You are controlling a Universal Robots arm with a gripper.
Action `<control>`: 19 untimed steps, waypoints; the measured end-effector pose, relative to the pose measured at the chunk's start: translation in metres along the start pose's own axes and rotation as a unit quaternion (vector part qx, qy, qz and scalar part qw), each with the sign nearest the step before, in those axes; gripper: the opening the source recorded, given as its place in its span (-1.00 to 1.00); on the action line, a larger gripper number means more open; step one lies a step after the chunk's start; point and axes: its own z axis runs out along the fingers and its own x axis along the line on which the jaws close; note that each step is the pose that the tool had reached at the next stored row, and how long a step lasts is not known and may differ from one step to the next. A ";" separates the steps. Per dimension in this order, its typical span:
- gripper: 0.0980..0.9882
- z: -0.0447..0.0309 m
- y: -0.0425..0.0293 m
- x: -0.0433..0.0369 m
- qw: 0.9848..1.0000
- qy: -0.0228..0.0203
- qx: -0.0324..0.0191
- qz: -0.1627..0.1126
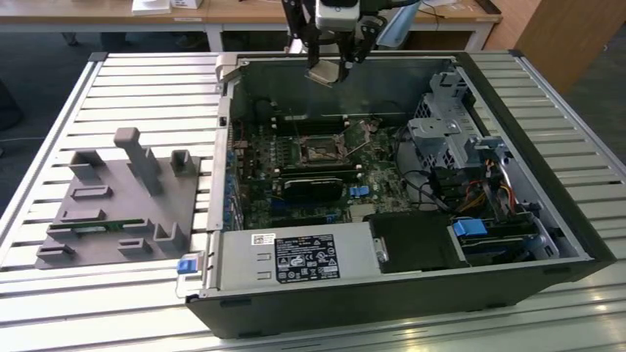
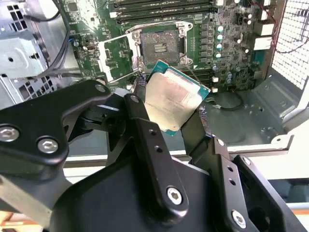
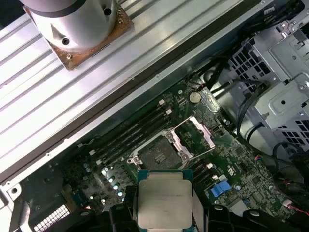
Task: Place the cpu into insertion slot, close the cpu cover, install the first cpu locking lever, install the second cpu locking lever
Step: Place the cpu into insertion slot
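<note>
bench (image 1: 146, 95): slatted metal top, carries everything.
PC case (image 1: 391, 304): open tower on its side, open face up, in the middle of the bench.
fixture block (image 1: 127, 202): grey, with posts and slots, on the bench at the exterior view's left, just beside the case.
power supply (image 1: 293, 258): in the case's near corner.
drive cage (image 1: 445, 136): silvery, at the exterior view's right, cables bunched next to it.
motherboard (image 1: 256, 183): green, flat on the case floor.
arm (image 1: 333, 22): comes down from above, wrist pointing down over the far end of the case.
arm base (image 3: 72, 24): bolted to the bench beyond the case wall.
socket (image 3: 157, 157): open and empty, memory slots alongside.
cpu cover (image 3: 203, 131): swung up off the socket, standing at its edge.
gripper (image 2: 170, 102): clamped on the cpu, fingers on two opposite edges.
cpu (image 2: 174, 94): in the air, metal top towards the wrist, tilted, well above the board and near the case's far wall. Not in the socket.
</note>
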 end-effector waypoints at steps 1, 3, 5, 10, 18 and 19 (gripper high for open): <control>0.00 0.0002 0.0000 0.0001 1.000 -0.001 0.000 0.007; 0.00 0.0006 -0.0001 0.0002 1.000 -0.002 0.000 0.020; 0.00 0.0010 -0.0003 0.0004 1.000 -0.003 0.000 0.031; 0.00 0.0017 -0.0005 0.0008 0.998 -0.005 -0.001 0.059; 0.00 0.0033 -0.0007 0.0009 0.993 -0.011 -0.001 0.115; 0.00 0.0034 -0.0007 0.0009 0.993 -0.014 0.003 0.119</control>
